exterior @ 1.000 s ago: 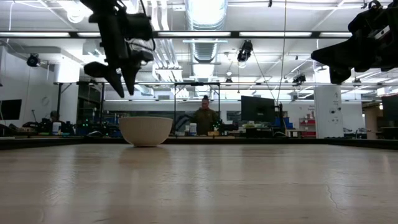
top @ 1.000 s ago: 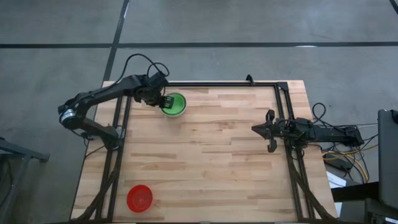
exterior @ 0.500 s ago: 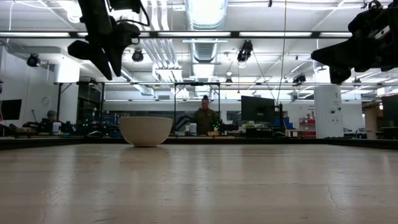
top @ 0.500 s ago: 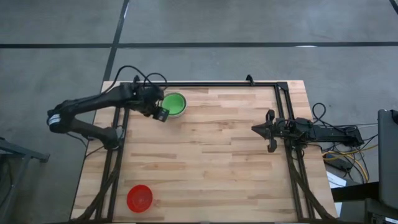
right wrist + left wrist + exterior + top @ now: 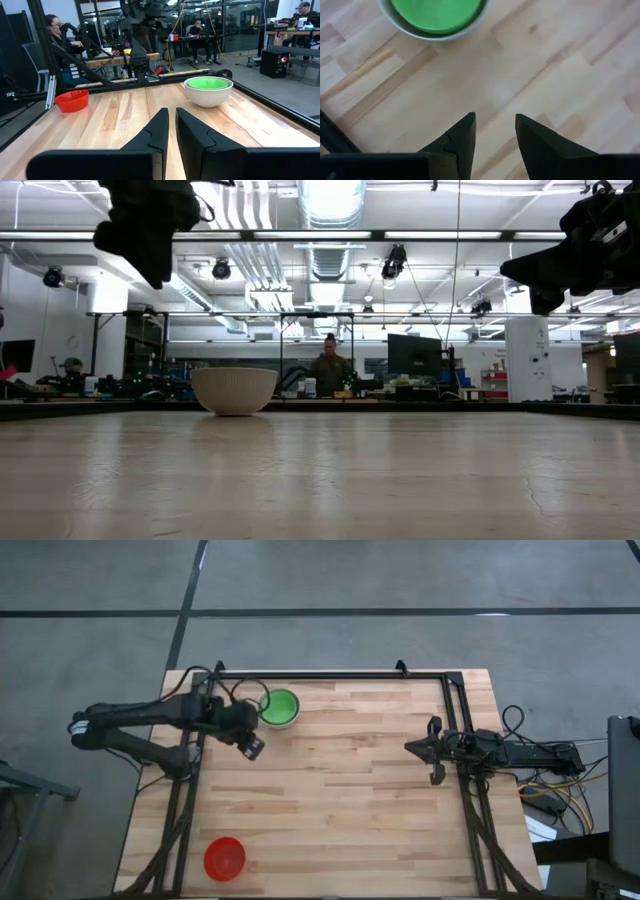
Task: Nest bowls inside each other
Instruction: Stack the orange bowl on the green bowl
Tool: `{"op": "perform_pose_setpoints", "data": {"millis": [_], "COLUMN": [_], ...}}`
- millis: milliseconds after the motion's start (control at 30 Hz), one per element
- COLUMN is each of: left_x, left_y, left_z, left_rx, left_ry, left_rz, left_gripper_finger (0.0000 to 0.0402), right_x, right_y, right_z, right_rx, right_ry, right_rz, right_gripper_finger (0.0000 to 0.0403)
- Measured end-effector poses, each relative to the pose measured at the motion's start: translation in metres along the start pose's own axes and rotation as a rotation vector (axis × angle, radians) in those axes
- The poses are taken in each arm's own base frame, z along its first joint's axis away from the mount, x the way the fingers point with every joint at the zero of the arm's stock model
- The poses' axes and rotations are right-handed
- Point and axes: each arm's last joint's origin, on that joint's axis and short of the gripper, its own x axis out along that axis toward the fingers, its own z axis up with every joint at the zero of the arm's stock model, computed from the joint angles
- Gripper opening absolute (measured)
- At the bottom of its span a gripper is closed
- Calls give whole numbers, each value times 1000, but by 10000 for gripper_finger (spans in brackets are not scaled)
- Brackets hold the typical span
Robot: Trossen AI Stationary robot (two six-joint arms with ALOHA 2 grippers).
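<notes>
A white-grey bowl [image 5: 280, 708] stands on its base near the table's far left, with a bright green bowl [image 5: 437, 12] nested inside it. A red bowl [image 5: 225, 858] sits alone at the near left corner. My left gripper [image 5: 252, 747] hangs open and empty above the bare wood, just nearward of the nested bowls; its fingers [image 5: 465, 132] point steeply down. My right gripper [image 5: 410, 748] waits shut and level at the table's right side, aimed across the table toward the white-grey bowl [image 5: 208, 91] and the red bowl [image 5: 72, 100].
A black metal frame [image 5: 330, 675] runs along the table's far edge and down both sides. Bare wood lies between the two arms. A person [image 5: 329, 368] stands in the room beyond the far edge.
My left gripper has drawn away from above the nested bowls toward the table's near edge and a little up, rolling somewhat as it went. It has stayed open and empty. The bowls have not moved.
</notes>
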Motion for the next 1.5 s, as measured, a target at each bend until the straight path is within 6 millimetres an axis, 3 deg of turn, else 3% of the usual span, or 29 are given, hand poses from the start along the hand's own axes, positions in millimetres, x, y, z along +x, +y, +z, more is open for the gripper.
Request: {"op": "perform_pose_setpoints", "data": {"millis": [367, 900, 1500], "left_x": [-15, -22, -3], "left_y": [-16, -31, -43], "left_z": [-35, -99, -159], "left_rx": [206, 443, 610], "left_ry": [8, 85, 128], "left_rz": [-42, -171, -360], "left_gripper_finger": [142, 142, 142], "right_x": [0, 0, 0], "right_y": [0, 0, 0], "right_z": [0, 0, 0], "right_rx": [1, 1, 1], "right_ry": [0, 0, 0], "right_rz": [0, 0, 0], "right_gripper_finger": [34, 34, 34]}}
